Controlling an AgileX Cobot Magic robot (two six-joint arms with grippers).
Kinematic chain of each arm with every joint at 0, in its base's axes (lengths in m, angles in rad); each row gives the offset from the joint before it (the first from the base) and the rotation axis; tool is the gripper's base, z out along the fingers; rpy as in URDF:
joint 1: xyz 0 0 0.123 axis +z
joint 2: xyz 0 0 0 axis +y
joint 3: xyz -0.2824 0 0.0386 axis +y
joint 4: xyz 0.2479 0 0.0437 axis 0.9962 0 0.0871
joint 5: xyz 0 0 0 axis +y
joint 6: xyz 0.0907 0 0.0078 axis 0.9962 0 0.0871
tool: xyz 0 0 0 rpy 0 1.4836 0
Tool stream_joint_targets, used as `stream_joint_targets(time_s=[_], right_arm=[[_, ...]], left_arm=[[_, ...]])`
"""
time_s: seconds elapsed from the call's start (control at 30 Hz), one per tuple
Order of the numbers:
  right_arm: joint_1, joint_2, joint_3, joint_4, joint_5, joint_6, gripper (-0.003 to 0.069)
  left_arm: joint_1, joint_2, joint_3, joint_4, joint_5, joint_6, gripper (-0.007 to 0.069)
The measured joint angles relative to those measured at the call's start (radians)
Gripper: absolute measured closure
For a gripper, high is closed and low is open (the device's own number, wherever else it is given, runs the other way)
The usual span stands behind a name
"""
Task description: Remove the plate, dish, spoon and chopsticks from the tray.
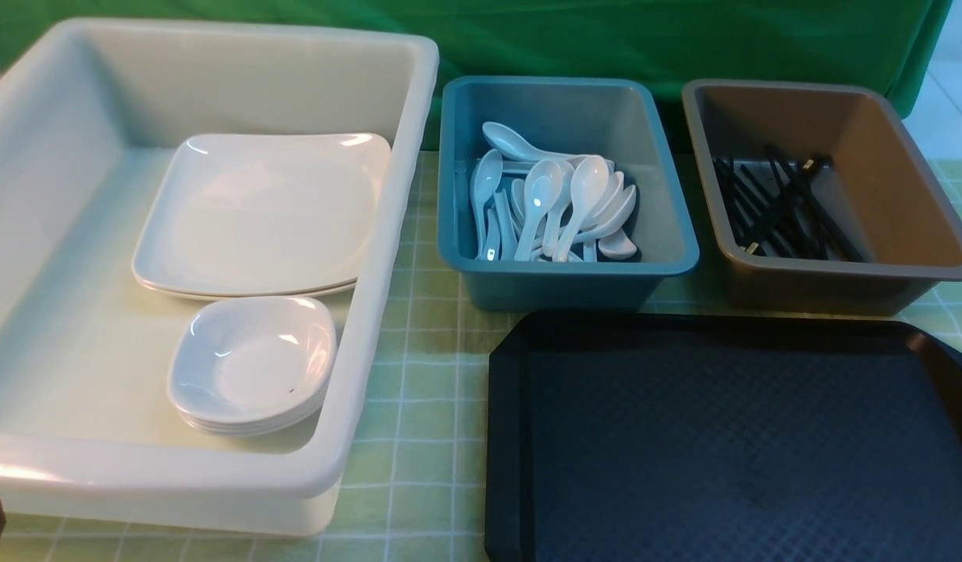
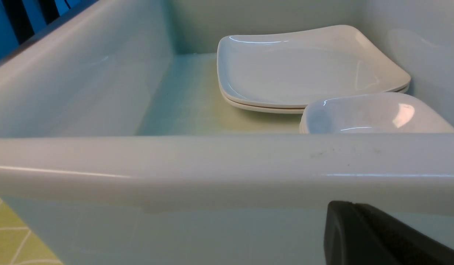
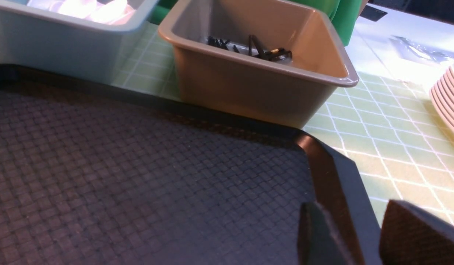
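Plainly, your tray (image 1: pixel 730 437) is lying bare; plates (image 1: pixel 262 215), spoons (image 1: pixel 555 203) and chopsticks (image 1: pixel 777 207) are sitting in their bins. Left gripper (image 2: pixel 377 235) is pressed together, right gripper (image 3: pixel 363 235) is hanging part open, well clear above the tray's rim.

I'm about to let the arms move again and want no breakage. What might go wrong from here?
The right gripper hangs open well above the tray rim; a sideways move lower down might drag the tray into the brown bin. The left gripper, shut, sits close against the white bin wall; moving forward could shove it.
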Motion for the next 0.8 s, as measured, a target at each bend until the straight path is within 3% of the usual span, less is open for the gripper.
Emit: stream_joint_targets(time_s=[0.8], right_arm=[[0.0, 0.0, 0.0, 0.0, 0.0, 0.0, 0.0412]], left_arm=[[0.0, 0.0, 0.0, 0.0, 0.0, 0.0, 0.0642]])
